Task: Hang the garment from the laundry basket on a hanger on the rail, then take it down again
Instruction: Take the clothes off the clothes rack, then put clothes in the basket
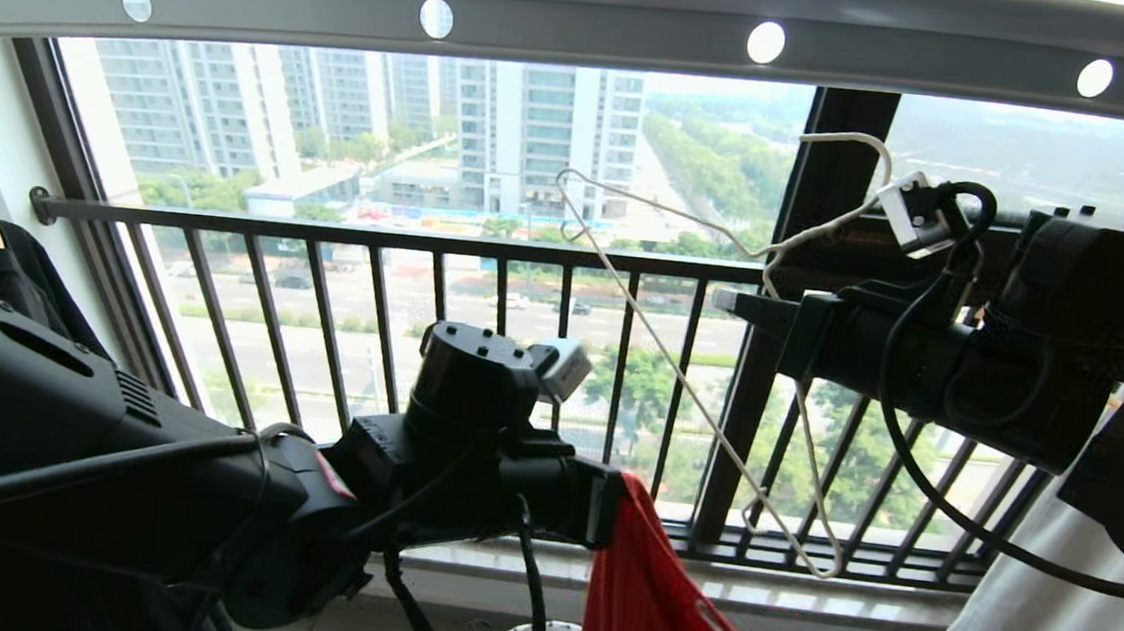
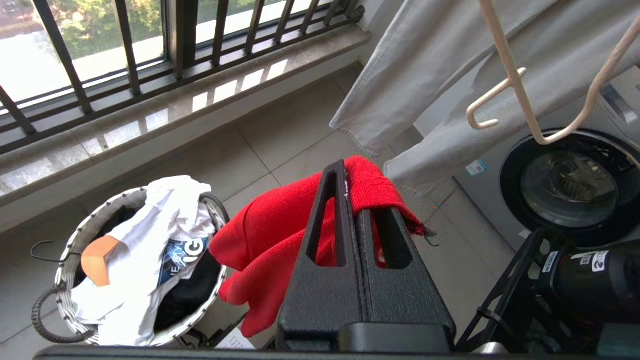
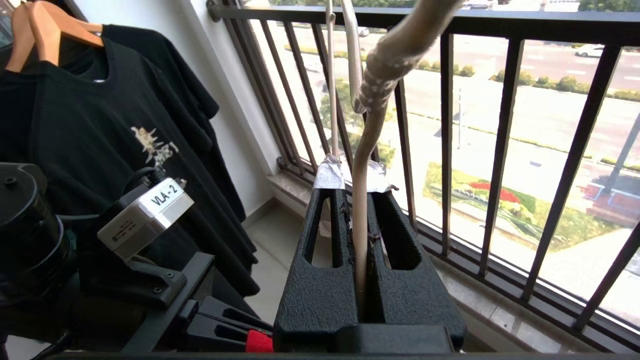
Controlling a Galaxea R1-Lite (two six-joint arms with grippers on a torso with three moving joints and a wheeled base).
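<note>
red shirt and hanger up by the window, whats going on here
A two-armed robot is getting ready to hang laundry. Its left gripper is shut on the red T-shirt, lifted out above the laundry basket. Its right gripper holds the cream wire hanger in the air, not yet hooked on the grey rail overhead.

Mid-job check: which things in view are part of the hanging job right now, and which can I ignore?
In the job: red T-shirt, clamped in the left gripper; cream hanger, gripped by the right gripper; grey rail; laundry basket.

Ignore: black shirt on a wooden hanger; white clothes in the basket; washing machine.
</note>
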